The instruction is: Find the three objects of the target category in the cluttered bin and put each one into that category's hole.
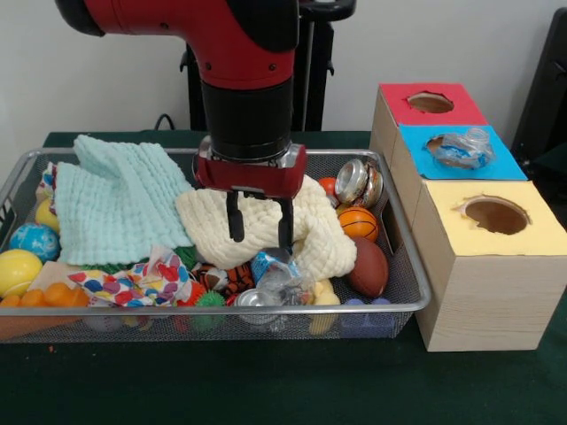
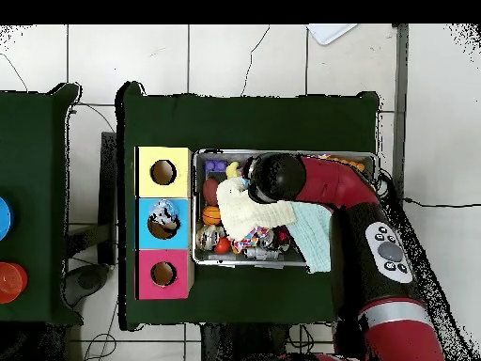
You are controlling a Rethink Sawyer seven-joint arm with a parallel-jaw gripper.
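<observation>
Gripper (image 1: pixel 260 232): fingers wide apart, holding nothing.
Bottle (image 1: pixel 276 273): just under the fingertips, in the bin (image 1: pixel 403 243).
Cloth (image 1: pixel 266 221): behind the fingers.

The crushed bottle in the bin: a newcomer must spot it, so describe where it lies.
Find the wire bin; along its near rim, just below the open end effector, lies the crushed bottle. It is clear plastic with a blue label, beside a silver can.
</observation>
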